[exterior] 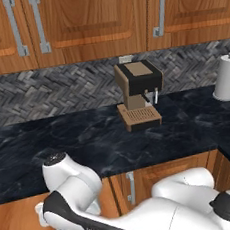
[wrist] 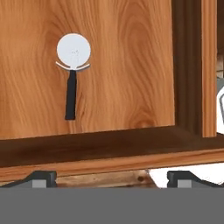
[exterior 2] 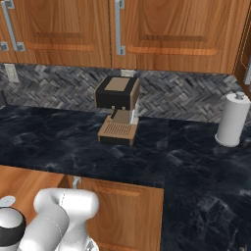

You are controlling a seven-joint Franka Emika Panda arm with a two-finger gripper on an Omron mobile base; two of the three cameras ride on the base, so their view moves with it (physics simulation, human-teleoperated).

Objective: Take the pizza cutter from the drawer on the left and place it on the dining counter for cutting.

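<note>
In the hand view, the pizza cutter with a round silver wheel and a thin black handle (wrist: pixel 71 74) lies flat on the wooden floor of the open brown wood drawer (wrist: pixel 131 78), in its left part. Its long axis runs up-down in the picture — wheel at top, handle pointing down toward the gripper (wrist: pixel 111 177). The two dark fingertips (wrist: pixel 41 178) stand wide apart, released, holding nothing.

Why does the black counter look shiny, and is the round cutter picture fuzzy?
Left base view: the glossy black marble-look counter shows pale veins and a soft sheen, no hard glare. Right base view: the white paper towel roll casts only a faint shadow. Hand view: the pizza cutter with the round silver blade and black handle looks sharp on the brown wooden drawer floor; the pincer is open.
</note>
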